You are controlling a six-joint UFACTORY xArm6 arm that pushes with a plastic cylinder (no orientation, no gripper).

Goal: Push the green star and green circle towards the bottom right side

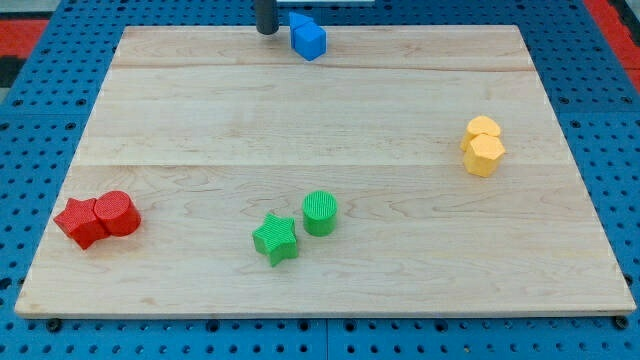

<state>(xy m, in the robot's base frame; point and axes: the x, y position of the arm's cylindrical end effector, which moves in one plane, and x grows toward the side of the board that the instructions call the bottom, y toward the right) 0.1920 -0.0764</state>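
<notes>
The green star point(275, 239) lies near the view's bottom, a little left of centre. The green circle point(320, 212) stands just to its upper right, almost touching it. My tip point(266, 31) is at the view's top edge, far above both green blocks and just left of a blue block point(307, 37). The rod's upper part is cut off by the frame.
A red star point(80, 222) and a red circle point(117, 212) touch each other at the lower left. Two yellow blocks point(483, 146) sit together at the right. The wooden board point(330, 110) lies on a blue pegboard point(30, 120).
</notes>
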